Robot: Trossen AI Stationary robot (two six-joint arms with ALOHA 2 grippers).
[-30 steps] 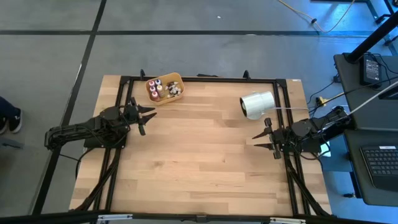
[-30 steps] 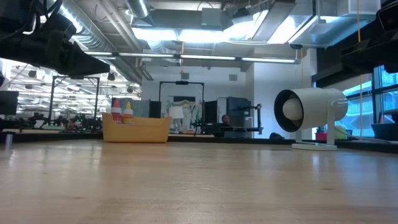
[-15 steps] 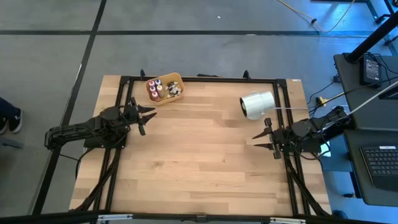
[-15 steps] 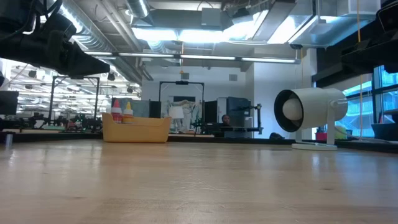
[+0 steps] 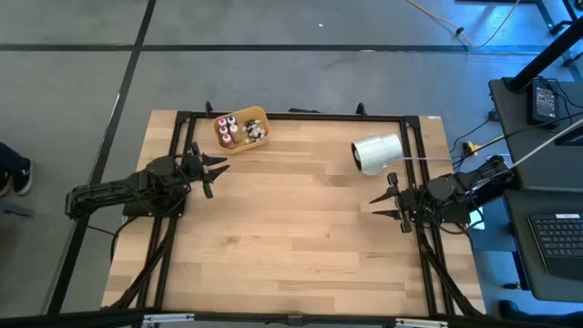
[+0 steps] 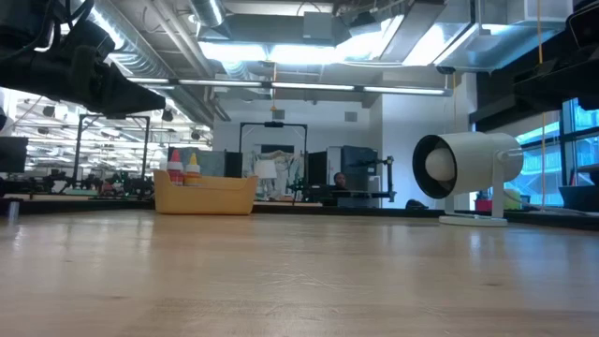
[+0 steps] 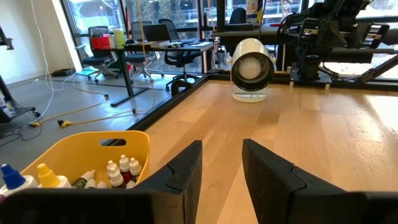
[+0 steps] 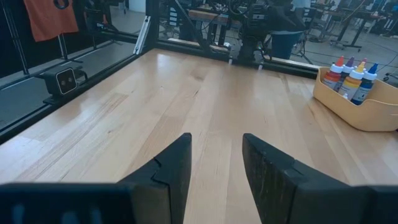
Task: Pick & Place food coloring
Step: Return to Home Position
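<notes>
Finding: the food coloring bottles [image 5: 239, 129] were all gathered inside the yellow bin [image 5: 264, 117]. The larger ones stood upright with caps up, and the small white-capped ones were packed beside them. No bottle showed on the desk [image 5: 291, 246] outside the bin in any view. The left pincer [image 5: 217, 179] hung near the bin, just off its side toward the desk's middle. Its two fingers were parted with a clear gap and held nothing, as the left wrist view confirmed [image 7: 222, 146]. The bin lay off to one side of that pincer's line, not ahead of it. The fingers pointed away from the bin toward the white cylinder [image 5: 376, 153]. The right pincer [image 5: 383, 205] stood well apart from the bin, beyond the white cylinder, likewise parted and empty [image 8: 216, 140]. Of the two arms, the left was plainly the nearer to the bin. The bin's long axis ran slightly askew to the desk's far edge. Assessment: sorting appeared complete, and both arms were standing still. Any retreat would turn only on the left pincer drawing off without clipping the bin's near wall. The gap between them looked sufficient.
</notes>
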